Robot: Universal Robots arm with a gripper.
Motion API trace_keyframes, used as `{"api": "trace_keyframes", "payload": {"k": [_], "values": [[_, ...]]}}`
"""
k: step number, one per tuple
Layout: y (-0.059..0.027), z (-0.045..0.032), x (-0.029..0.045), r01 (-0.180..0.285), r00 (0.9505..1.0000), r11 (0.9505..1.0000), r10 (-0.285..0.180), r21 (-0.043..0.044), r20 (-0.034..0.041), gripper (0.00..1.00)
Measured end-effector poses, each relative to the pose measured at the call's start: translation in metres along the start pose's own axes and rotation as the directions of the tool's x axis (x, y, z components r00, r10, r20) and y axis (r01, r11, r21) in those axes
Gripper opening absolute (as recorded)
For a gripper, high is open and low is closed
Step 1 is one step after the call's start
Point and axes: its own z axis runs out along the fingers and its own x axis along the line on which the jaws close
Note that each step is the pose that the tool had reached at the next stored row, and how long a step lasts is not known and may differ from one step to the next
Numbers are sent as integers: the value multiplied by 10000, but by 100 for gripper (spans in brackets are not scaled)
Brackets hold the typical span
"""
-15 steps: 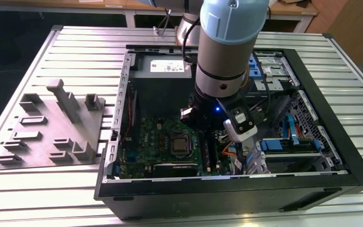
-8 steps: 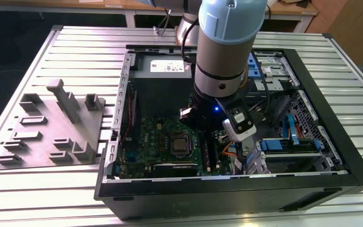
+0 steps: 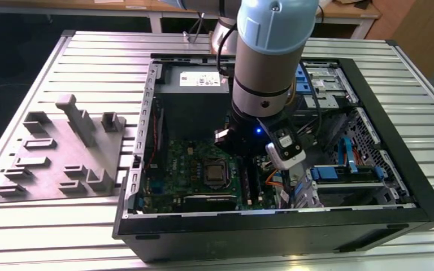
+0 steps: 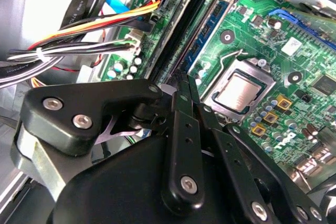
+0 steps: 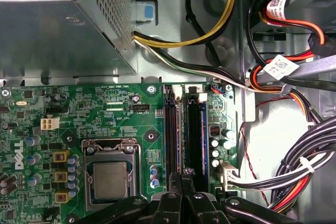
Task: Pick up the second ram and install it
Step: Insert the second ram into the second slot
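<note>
The second ram, a dark blue-green stick with black chips, stands on edge in a motherboard slot beside the long black memory slots. My gripper is down inside the open computer case. Its two fingers are drawn together at the near part of the stick's top edge. In the first wrist view the gripper sits over the row of slots, to the side of the processor socket. The exterior view has the arm's wrist reaching straight down, with the gripper above the motherboard.
Bundled cables hang close beside the slots, on the side away from the socket. The power supply box stands past the board's far edge. A grey parts fixture sits on the slatted table at the exterior view's left.
</note>
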Motion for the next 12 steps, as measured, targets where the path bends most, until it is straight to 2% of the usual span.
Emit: {"api": "trace_keyframes", "payload": {"k": [9,12], "values": [[0,0,0,-1,10000,10000,1,-11,0,11],[0,0,0,-2,10000,10000,2,-53,-2,11]]}}
